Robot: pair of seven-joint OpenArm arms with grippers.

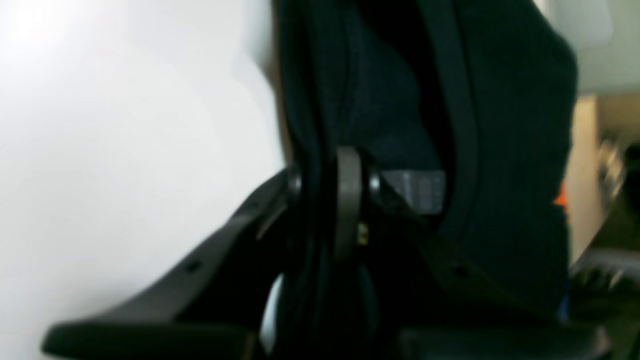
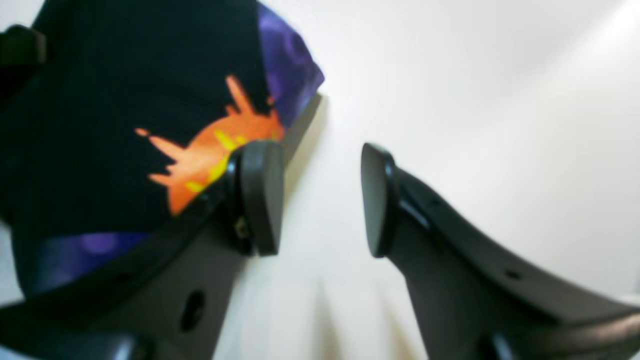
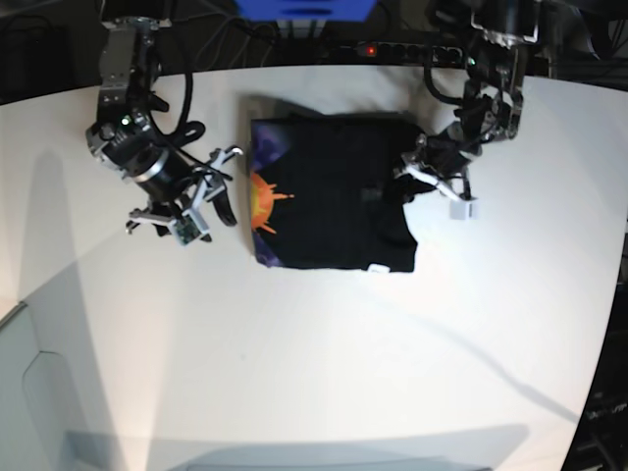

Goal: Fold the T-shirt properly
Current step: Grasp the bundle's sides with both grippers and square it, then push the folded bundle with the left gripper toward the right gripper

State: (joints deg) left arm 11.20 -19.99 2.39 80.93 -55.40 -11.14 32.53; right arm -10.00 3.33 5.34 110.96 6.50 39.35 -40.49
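The black T-shirt lies as a folded rectangle on the white table, its orange and purple print along the left edge. My left gripper is at the shirt's right edge. In the left wrist view that gripper is shut on a bunched fold of black T-shirt, with a small grey tag just behind the pads. My right gripper stands off the left edge. The right wrist view shows it open and empty over bare table, the printed T-shirt beside its left finger.
A power strip with a red light, cables and a blue box sit along the table's back edge. The table's curved right edge drops to dark floor.
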